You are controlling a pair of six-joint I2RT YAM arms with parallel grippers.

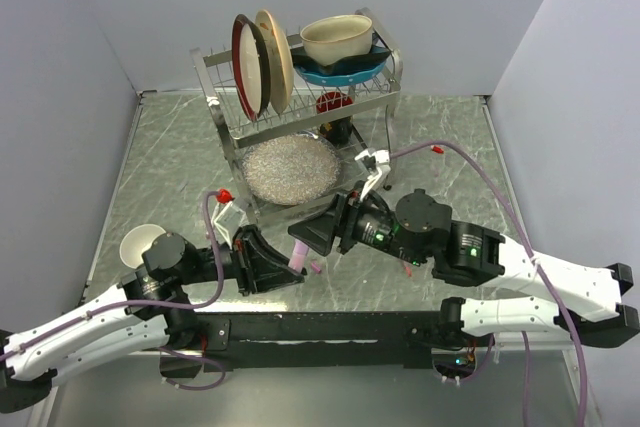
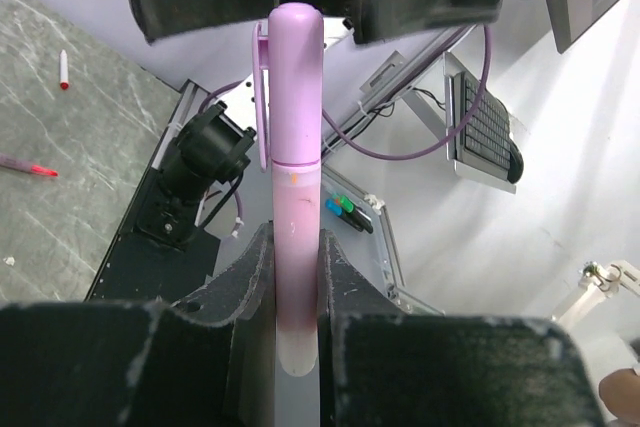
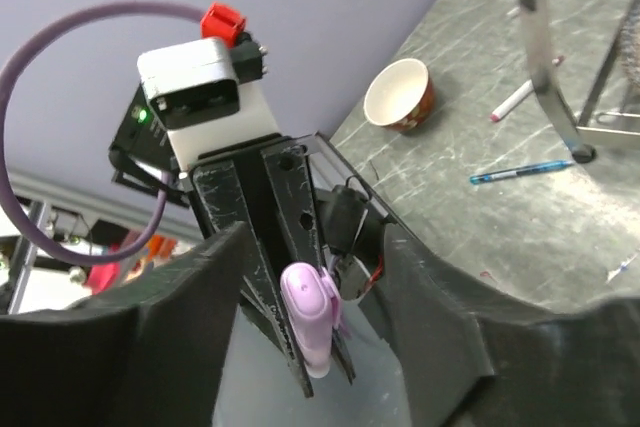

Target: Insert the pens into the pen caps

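**Pink pen (image 2: 297, 237) wearing its cap (image 2: 295, 77), held in the air between our two arms, in front of the dish rack (image 1: 225, 112).**

Our left fingers (image 2: 245, 282) clamp the barrel. Our right fingers (image 3: 195, 292) stand apart on either side of the cap, gripping nothing. If the cap is only half seated, it may slip off when we lower the pen. Its clip could also catch a right finger as we back away. Room between the wrists is tight, with the rack close behind. A blue pen (image 3: 525, 169) and a white pen (image 3: 515, 102) lie on open surface (image 1: 450, 147) near the bowl (image 3: 398, 95).
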